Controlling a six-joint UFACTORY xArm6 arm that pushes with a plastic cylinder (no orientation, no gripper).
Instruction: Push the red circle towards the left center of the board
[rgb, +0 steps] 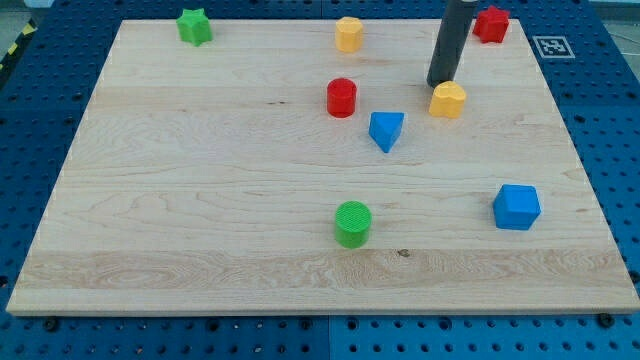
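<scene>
Red circle (341, 97): sits on counter (200, 200) at view's upper middle; tool, my tip (441, 83), a bare rod holding nothing, lies to its right, well apart; leftward push suits.

One cam, high front angle, looking down over whole board (200, 180), mid distance, no 2nd view
</scene>
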